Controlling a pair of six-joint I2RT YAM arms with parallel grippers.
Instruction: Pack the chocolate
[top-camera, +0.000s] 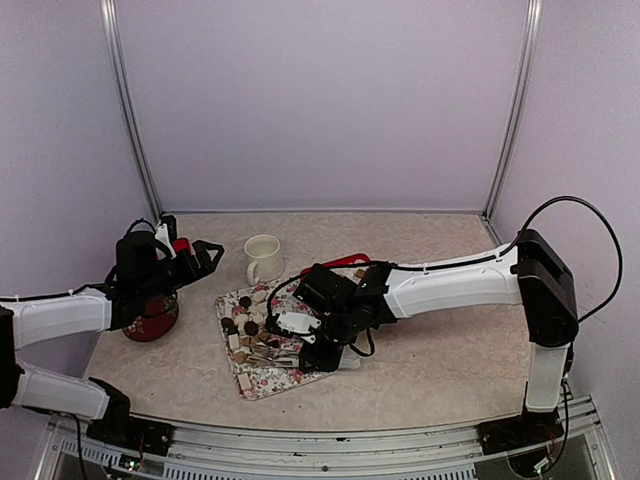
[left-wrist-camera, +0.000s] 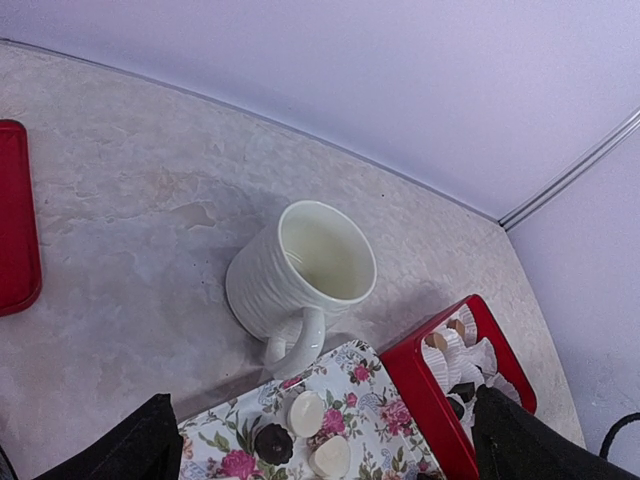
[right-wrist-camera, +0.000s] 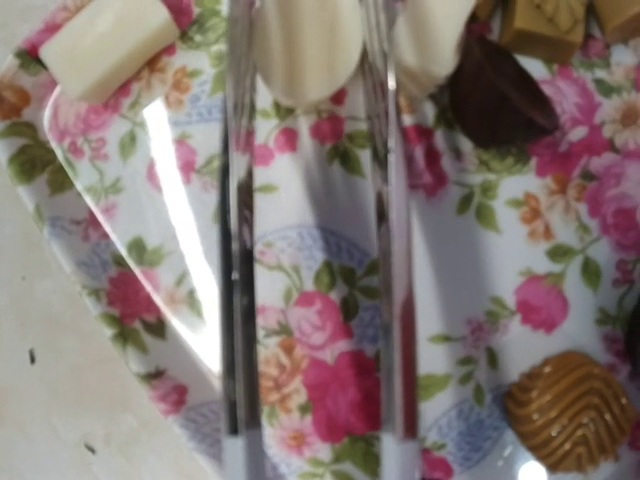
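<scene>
Several chocolates (top-camera: 245, 325) in dark brown, tan and cream lie on a floral tray (top-camera: 262, 383). My right gripper (top-camera: 318, 345) hovers low over the tray, shut on metal tongs (right-wrist-camera: 240, 300). The tong arms reach to either side of a cream chocolate (right-wrist-camera: 305, 40). A cream bar (right-wrist-camera: 105, 45), a dark piece (right-wrist-camera: 500, 95) and a ridged tan piece (right-wrist-camera: 570, 410) lie close by. A red box (left-wrist-camera: 440, 400) with white paper liners and a few sweets stands behind the tray. My left gripper (top-camera: 205, 255) is open and empty, raised at the left and facing the mug.
A cream ribbed mug (top-camera: 263, 257) stands upright just behind the tray's far left corner, and shows in the left wrist view (left-wrist-camera: 305, 270). A dark red round object (top-camera: 150, 320) sits under my left arm. A red lid (left-wrist-camera: 15, 215) lies at the left.
</scene>
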